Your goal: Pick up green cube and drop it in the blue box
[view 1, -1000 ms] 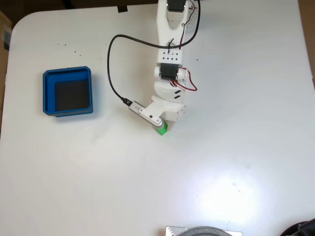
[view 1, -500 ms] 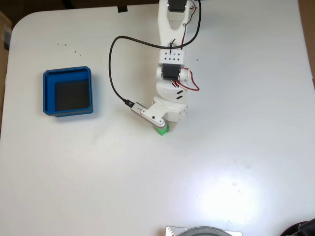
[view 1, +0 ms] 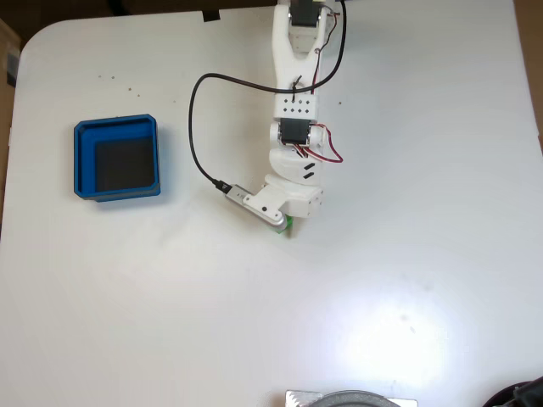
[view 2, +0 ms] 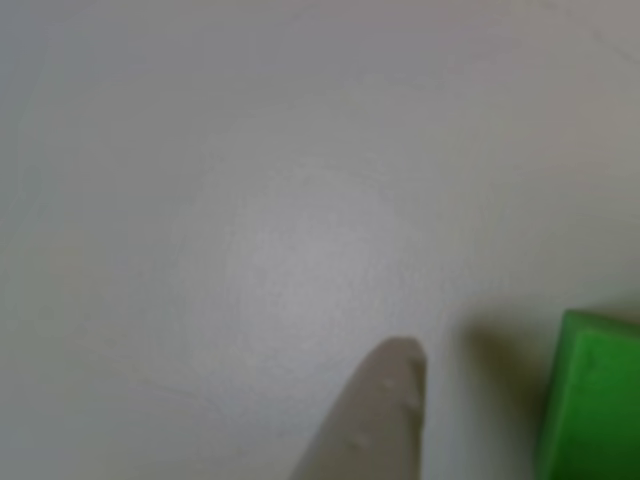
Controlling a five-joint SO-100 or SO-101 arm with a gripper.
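Gripper [view 1: 286, 225] hangs low over the white tabletop [view 1: 382, 280], tucked under the white 3D-printed arm [view 1: 293, 127], and from the fixed view the wrist housing covers the fingers, so I cannot tell how wide the jaws stand or whether they have closed on anything. Peeking out just past the gripper's tip is a sliver of the small bright green solid cube [view 1: 289, 225], sitting on the table right beneath the tool.

Over to the other view, close to the surface: 1 pale grey fingertip [view 2: 385, 400] pokes up from the bottom edge, and the green cube [view 2: 592, 395] sits just to that finger's right with a shadowed strip of table between them, so apart, not touching. The second finger I cannot make out, so the cube may lie between the jaws, but that is not settled.

Off to the gripper's left in the fixed view, well apart, waits the square shallow bright blue box with the dark floor [view 1: 83, 161], nothing inside it.

By my reading we're at step 1, the grasp itself. The cube is not yet lifted. What the next move calls for is centring the cube between the fingers, squeezing down firmly, then a clean lift before any swing toward the box.
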